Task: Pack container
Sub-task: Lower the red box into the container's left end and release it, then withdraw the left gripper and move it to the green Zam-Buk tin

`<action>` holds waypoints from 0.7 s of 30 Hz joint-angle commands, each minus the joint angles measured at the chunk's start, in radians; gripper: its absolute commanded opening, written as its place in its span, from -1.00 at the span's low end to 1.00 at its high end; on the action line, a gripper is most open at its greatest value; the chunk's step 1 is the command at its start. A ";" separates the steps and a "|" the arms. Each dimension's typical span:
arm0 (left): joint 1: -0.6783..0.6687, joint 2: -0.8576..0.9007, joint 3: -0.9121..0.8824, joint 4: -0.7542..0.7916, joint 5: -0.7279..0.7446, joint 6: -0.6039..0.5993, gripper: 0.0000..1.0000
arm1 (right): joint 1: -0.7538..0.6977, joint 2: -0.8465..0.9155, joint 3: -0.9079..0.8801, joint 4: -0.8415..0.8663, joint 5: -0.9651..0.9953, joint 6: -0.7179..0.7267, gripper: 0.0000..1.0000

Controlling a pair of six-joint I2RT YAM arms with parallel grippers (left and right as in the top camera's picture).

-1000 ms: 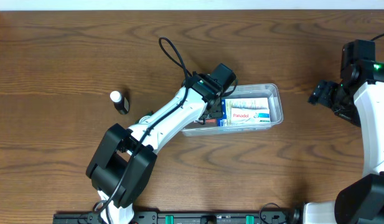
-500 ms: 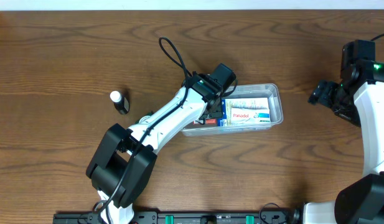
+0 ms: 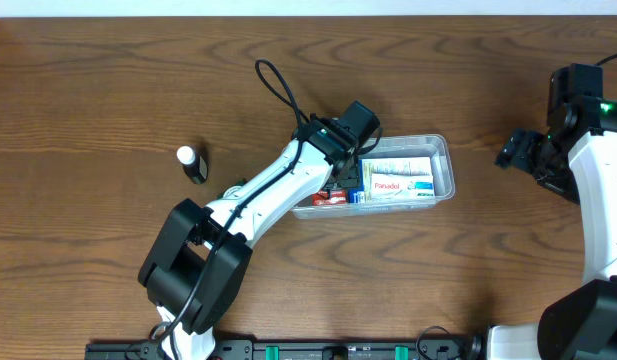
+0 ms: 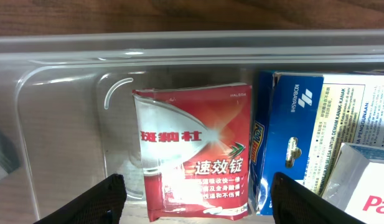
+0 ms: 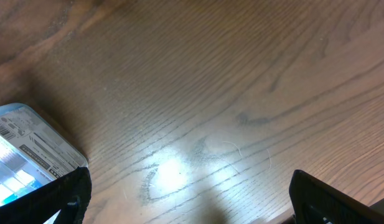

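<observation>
Red box [image 4: 192,155] newly lying flat in container [image 4: 61,124], left hand [image 4: 202,200] spread wide above it, empty

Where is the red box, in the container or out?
In: the red box lies flat inside the container, beside the blue box.
</observation>
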 commanded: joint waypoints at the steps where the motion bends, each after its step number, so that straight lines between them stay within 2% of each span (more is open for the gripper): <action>1: -0.001 0.015 0.005 0.002 -0.018 -0.008 0.50 | -0.005 -0.004 -0.002 0.000 0.006 0.005 0.99; 7: -0.001 0.013 0.006 0.002 -0.019 0.005 0.50 | -0.005 -0.004 -0.001 0.000 0.006 0.005 0.98; 13: -0.001 -0.038 0.011 0.000 0.008 0.083 0.49 | -0.005 -0.004 -0.002 0.000 0.006 0.005 0.98; 21: -0.001 -0.235 0.011 -0.034 0.008 0.138 0.49 | -0.005 -0.004 -0.002 0.000 0.006 0.005 0.98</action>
